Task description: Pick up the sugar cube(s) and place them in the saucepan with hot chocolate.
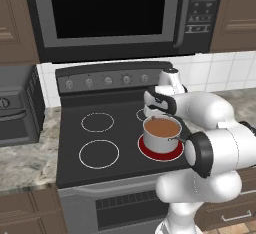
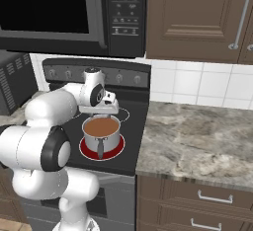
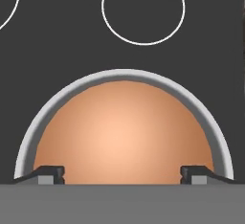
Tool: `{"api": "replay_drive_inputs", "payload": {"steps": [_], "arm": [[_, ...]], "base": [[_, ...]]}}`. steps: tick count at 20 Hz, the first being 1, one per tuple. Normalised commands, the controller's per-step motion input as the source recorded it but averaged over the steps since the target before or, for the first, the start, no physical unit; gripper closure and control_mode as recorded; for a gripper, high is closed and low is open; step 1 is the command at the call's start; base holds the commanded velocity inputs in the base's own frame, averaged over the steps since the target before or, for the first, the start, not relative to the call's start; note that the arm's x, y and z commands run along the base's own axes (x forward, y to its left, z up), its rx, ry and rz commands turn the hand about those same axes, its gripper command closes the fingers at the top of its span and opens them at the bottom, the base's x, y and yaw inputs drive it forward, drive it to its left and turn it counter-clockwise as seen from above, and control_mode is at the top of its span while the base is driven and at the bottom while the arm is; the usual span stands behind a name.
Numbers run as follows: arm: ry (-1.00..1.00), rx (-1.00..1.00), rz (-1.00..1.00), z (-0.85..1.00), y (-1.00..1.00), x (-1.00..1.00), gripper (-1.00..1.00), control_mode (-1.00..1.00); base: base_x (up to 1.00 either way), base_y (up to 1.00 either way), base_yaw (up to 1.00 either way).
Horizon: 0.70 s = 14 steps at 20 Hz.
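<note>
The brown wall cabinets (image 2: 197, 18) and the black microwave (image 1: 115, 13) hang across the top of the kitchen, the microwave directly above the stove (image 1: 110, 133), whose dark glass top carries white burner rings and a back panel with a row of knobs (image 1: 107, 81). To the stove's right runs the grey marbled surface (image 2: 197, 136), with white wall tiles (image 2: 197, 84) behind it and drawers with pale handles below; to its left a dark toaster oven (image 1: 15, 108) stands on another stretch of the same stone. The white arm (image 1: 210, 148) rises from the lower right of the left base view and bends forward over the cooktop. The saucepan with hot chocolate (image 1: 161, 133) sits on the front right burner, which glows red (image 1: 150, 153) around its base; in the right base view its thin dark handle (image 2: 100, 148) points toward the front of the stove. Brown liquid fills the pan nearly to the silver rim (image 3: 86, 86). The fingers (image 3: 122, 175) hang directly above the pan, spread wide apart with nothing between them, the two dark tips standing at opposite sides of the liquid in the hand view. No sugar cube can be made out on the liquid's smooth brown face, and I cannot tell where the cubes lie.
</note>
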Motion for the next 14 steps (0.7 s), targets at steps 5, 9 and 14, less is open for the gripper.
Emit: {"api": "replay_drive_inputs", "payload": {"steps": [5, 9, 14], "arm": [[0.0, 0.0, 0.0, 0.2, 0.0, -0.08, -1.0, -1.0], [-0.11, 0.0, 0.0, 0.32, 0.0, -0.33, -1.0, -1.0], [-0.18, 0.02, 0.0, 0.25, 0.0, -0.14, -1.0, -1.0]], "base": [[0.0, 0.0, 0.0], [0.0, 0.0, 0.0], [0.0, 0.0, 0.0]]}}
